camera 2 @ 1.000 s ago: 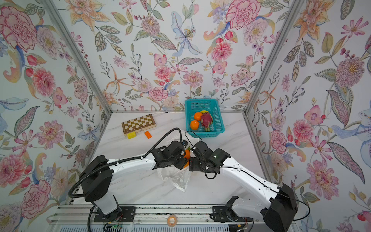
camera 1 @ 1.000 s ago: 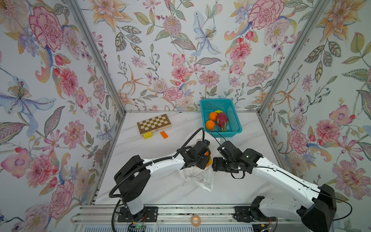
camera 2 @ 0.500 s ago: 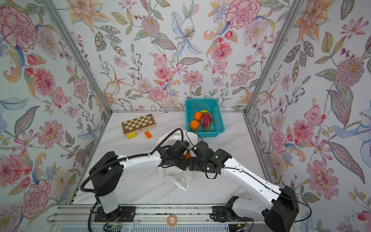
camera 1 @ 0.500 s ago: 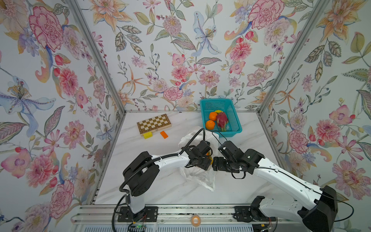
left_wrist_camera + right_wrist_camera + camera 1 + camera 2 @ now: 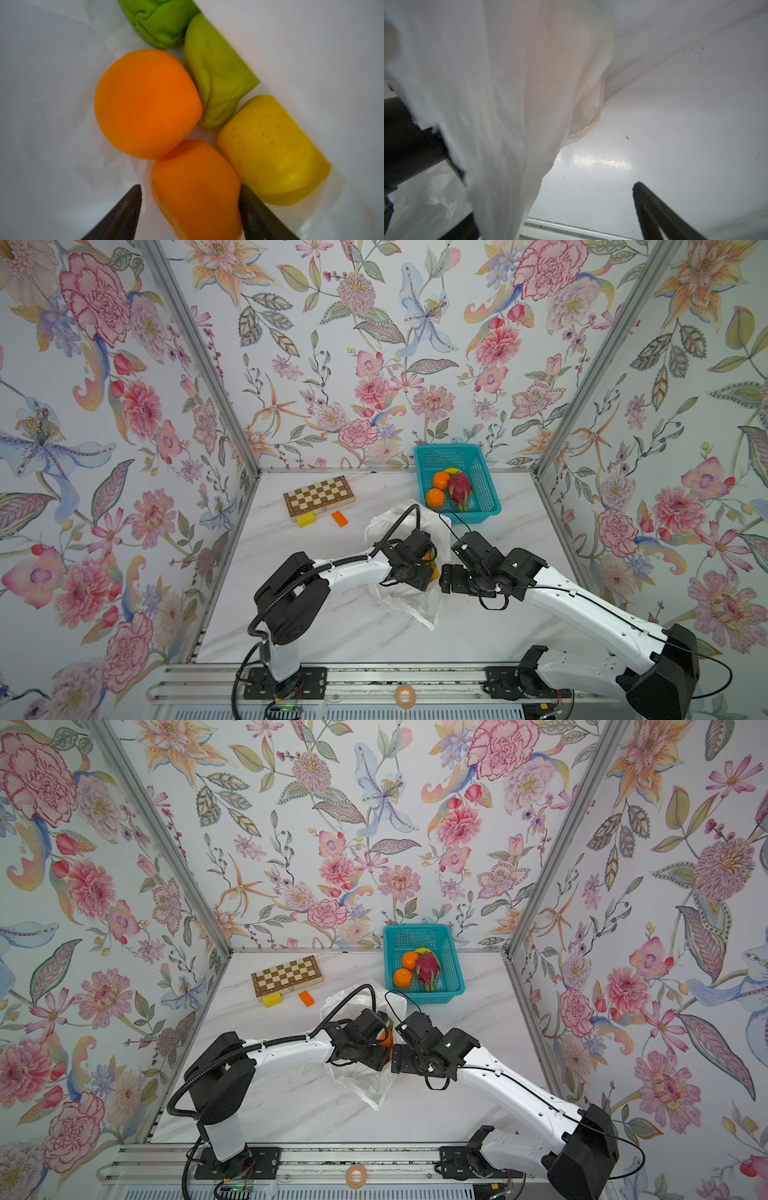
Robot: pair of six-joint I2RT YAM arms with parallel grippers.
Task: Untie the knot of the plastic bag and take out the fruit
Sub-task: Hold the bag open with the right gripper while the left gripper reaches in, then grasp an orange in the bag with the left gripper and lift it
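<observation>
The plastic bag (image 5: 415,605) lies crumpled mid-table with its mouth open; no knot shows. My left gripper (image 5: 428,568) reaches inside it. In the left wrist view the left gripper (image 5: 190,187) stands open astride one orange (image 5: 195,203): one finger touches it, the other stands a little off. Beside it lie another orange (image 5: 145,104), two green fruits (image 5: 216,72) and a yellow fruit (image 5: 270,149). My right gripper (image 5: 451,562) is open at the bag's right side. One of its fingers (image 5: 652,207) shows over bare table, the other is hidden behind the bag's plastic (image 5: 498,104).
A teal basket (image 5: 484,485) at the back right holds two oranges (image 5: 434,497), a dragon fruit (image 5: 459,488) and a yellow fruit. A chessboard (image 5: 319,495), a yellow block (image 5: 305,519) and an orange block (image 5: 339,518) lie at the back left.
My left gripper has pushed deeper into the bag and its jaws have widened. The bag's far side has risen behind the left wrist. The right arm has hardly moved.
</observation>
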